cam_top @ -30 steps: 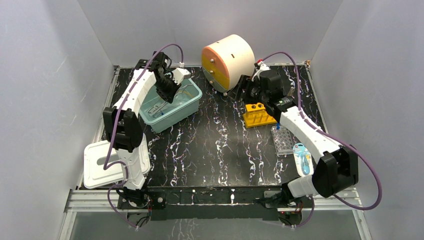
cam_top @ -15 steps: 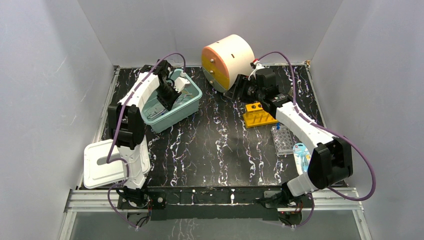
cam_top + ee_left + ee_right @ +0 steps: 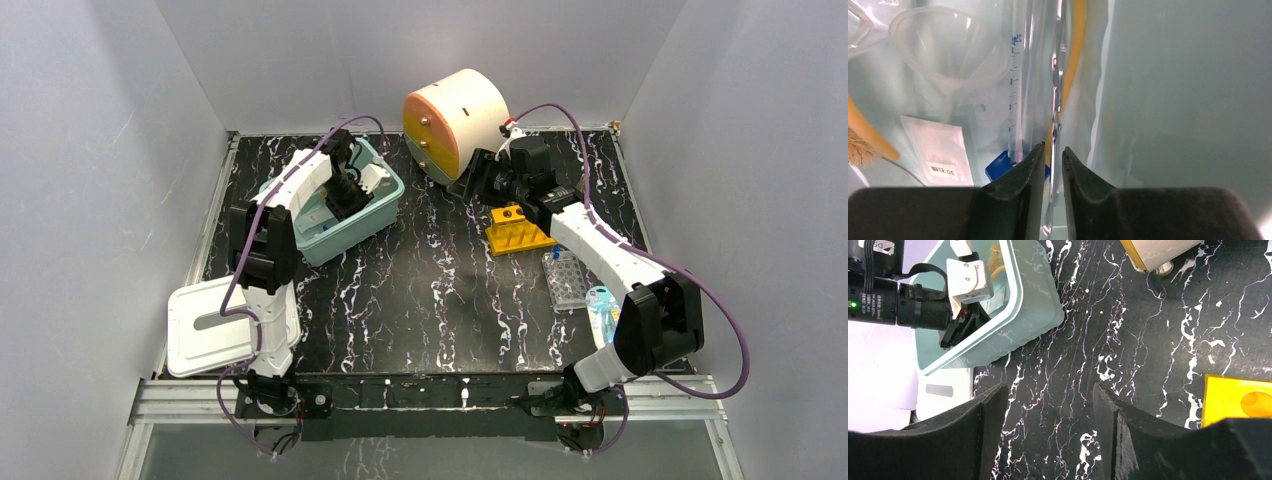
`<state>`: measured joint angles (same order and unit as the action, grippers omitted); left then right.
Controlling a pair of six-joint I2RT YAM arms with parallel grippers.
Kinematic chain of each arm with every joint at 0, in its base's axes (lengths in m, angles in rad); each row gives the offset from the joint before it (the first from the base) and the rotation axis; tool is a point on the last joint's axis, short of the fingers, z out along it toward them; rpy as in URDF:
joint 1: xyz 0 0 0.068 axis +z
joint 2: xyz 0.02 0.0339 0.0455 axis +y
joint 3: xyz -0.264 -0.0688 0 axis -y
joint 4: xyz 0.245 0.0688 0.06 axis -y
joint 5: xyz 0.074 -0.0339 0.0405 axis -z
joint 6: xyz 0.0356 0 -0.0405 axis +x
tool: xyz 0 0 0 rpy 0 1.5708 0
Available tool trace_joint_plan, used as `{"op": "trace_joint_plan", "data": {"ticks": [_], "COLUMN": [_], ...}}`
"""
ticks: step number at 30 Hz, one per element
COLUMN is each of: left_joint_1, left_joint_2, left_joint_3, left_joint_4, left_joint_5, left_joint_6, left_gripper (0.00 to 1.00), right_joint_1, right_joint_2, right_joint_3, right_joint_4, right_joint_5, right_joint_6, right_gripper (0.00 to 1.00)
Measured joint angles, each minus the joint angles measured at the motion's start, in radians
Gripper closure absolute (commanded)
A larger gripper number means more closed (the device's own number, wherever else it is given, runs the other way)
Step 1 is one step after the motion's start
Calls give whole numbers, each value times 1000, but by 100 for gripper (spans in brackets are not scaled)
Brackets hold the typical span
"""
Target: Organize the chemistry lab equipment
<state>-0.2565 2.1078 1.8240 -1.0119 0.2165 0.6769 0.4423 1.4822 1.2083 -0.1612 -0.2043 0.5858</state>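
Note:
My left gripper (image 3: 352, 196) is down inside the teal bin (image 3: 388, 204). In the left wrist view its jaws (image 3: 1053, 150) stand nearly shut around a thin metal tool (image 3: 1056, 95), with a yellow tube behind it. Beside them in the bin lie a clear funnel (image 3: 950, 50), a graduated tube with a blue base (image 3: 1017, 105), a white packet (image 3: 940, 157) and a brown brush (image 3: 858, 150). My right gripper (image 3: 487, 178) is open and empty, hanging above the table beside the yellow holed rack (image 3: 518, 230). The clear well plate (image 3: 566, 278) and a pack with a light-blue tool (image 3: 603, 314) lie at the right.
A large cream and orange drum (image 3: 455, 122) stands at the back centre, just behind my right gripper. The bin's white lid (image 3: 205, 335) lies at the front left. The right wrist view shows the bin (image 3: 1033, 305), the rack's corner (image 3: 1243, 402) and black marbled table (image 3: 1128, 355).
My left gripper has dropped from above the bin down into it. My right arm has edged slightly left toward the drum.

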Motion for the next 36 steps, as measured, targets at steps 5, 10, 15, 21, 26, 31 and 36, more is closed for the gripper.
{"op": "trace_joint_plan", "data": {"ticks": [5,10,15,21,26,31,36], "left_joint_1": [1,3,5,5,9,54,172], "left_joint_2": [0,-6,-58,-226,-382,-419,-463], "left_joint_3": [5,43,72,52,-23,6,-51], "left_joint_4": [17,23,41,140,325,349,326], "left_joint_5": [6,7,7,-42,-201,-342,-393], "left_joint_6": [-35,-65,-102,-208,-459,-755,-956], "left_gripper": [68,62,48,22,9,4,2], "right_joint_1": [0,0,2,19,36,37,37], "right_joint_2": [0,-2,-15,-45,-61,-64,-69], "right_joint_3": [0,0,-2,-14,-35,-60,-61], "right_joint_4": [0,0,-1,-1,-3,-5,-7], "right_joint_5": [-8,-8,-8,-2,16,29,43], "right_joint_6": [2,1,1,1,15,43,55], "right_gripper": [31,31,31,31,31,32,32]}}
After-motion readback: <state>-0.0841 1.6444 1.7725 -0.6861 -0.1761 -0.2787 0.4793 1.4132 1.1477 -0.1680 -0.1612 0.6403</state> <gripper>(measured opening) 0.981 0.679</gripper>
